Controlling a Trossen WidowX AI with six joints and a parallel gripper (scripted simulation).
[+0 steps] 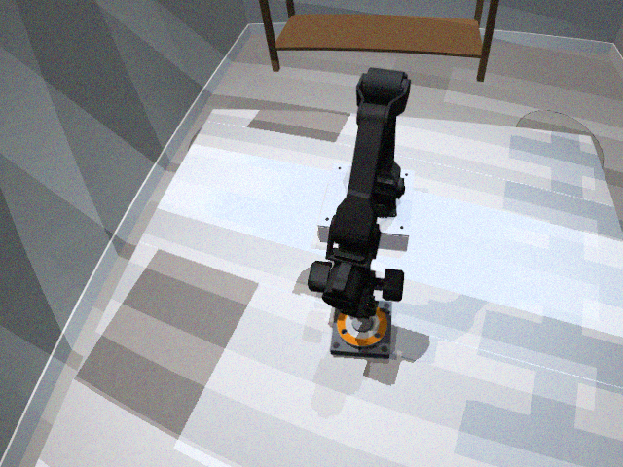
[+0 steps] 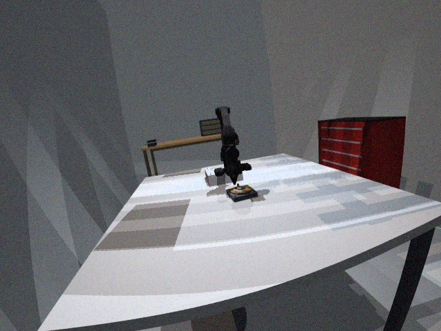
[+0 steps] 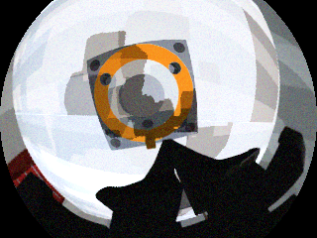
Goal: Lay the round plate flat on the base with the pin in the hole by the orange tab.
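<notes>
The round plate (image 1: 361,342) (image 3: 101,94), with its orange ring, sits around the grey post (image 1: 361,324) (image 3: 130,96) on the square dark grey base (image 1: 344,350) (image 2: 249,196) (image 3: 190,61). Its orange tab (image 2: 238,185) (image 3: 151,143) points toward the robot's side. The dark hole (image 3: 147,123) next to the tab shows in the wrist view. I cannot make out the pin or how far the plate tilts. My gripper (image 2: 234,183) (image 3: 166,143) is shut and empty, pointing down close beside the tab; whether it touches is unclear. In the top view it hides the tab.
The white mounting block (image 1: 394,241) (image 2: 212,180) of the arm stands behind the base. A wooden bench (image 1: 377,34) (image 2: 178,142) stands beyond the table. A red drawer cabinet (image 2: 382,149) stands at the right in the exterior view.
</notes>
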